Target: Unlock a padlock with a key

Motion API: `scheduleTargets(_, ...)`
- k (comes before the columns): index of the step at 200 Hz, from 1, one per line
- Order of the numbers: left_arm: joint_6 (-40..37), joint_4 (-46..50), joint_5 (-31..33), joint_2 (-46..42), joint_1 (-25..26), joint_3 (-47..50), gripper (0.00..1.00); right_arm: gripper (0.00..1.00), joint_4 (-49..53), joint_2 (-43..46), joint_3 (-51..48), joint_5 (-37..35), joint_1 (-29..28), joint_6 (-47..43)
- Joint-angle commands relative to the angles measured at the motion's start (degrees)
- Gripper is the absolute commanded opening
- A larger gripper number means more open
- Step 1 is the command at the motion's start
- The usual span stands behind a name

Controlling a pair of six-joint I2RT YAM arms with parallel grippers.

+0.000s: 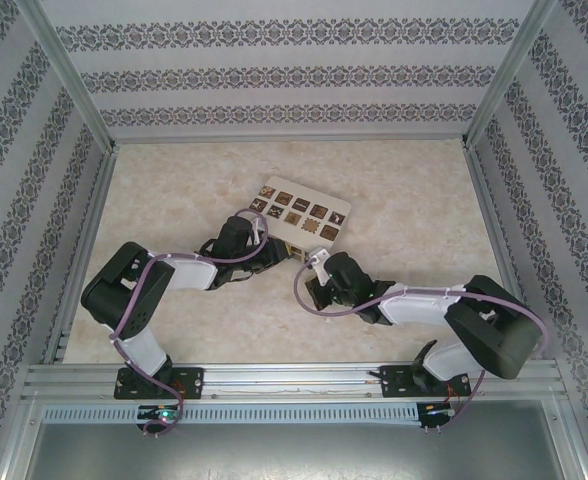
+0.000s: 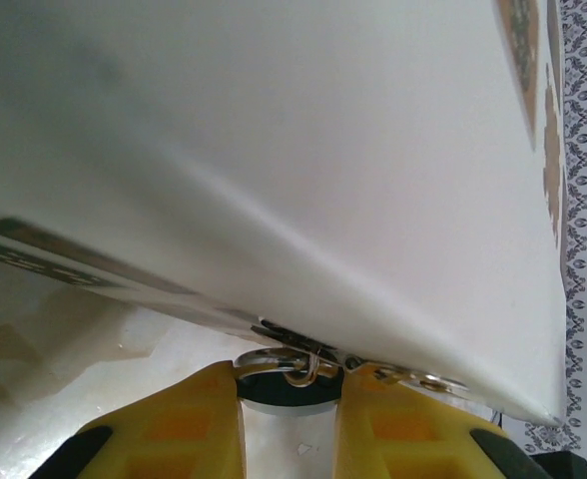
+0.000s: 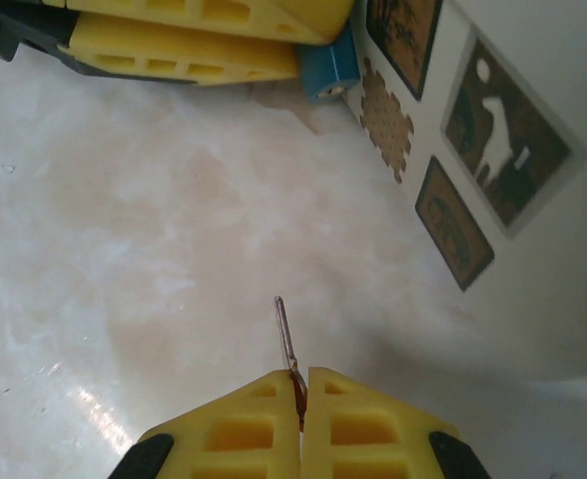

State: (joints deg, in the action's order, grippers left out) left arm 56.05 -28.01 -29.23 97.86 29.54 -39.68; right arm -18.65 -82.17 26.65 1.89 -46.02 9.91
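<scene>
On the table (image 1: 394, 180), one white box (image 1: 304, 212), one blue padlock (image 3: 328, 70), one key (image 3: 287, 329).

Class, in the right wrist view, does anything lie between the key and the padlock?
Nothing visible does. Bare table stretches from the key, pinched in the right hand, to the blue padlock gripped by the left hand beside the white box.

A robot test booth, lab-like: silvery aluminium frame posts (image 1: 74, 85), walls papered in dark floral stripes (image 1: 274, 80), pale marble-look desk (image 1: 404, 200), black-and-white robot arms (image 1: 134, 295) bolted to a slotted metal rail (image 1: 294, 378)
</scene>
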Motion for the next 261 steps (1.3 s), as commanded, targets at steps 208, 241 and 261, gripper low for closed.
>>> scheduleTargets(208,2.5,0.6,-2.4,-3.6,1.0,-2.2,0.22,0.00,-11.1,-9.4,5.8,-5.5,0.4,-1.6)
scheduleTargets(241,2.6,0.5,-2.4,-3.5,1.0,-2.1,0.22,0.00,-12.0,-9.7,5.9,-5.2,0.8,-1.4)
scheduleTargets(261,2.8,0.3,-2.6,-3.3,1.0,-2.2,0.22,0.00,-12.4,-9.8,6.2,-4.8,1.0,-1.1)
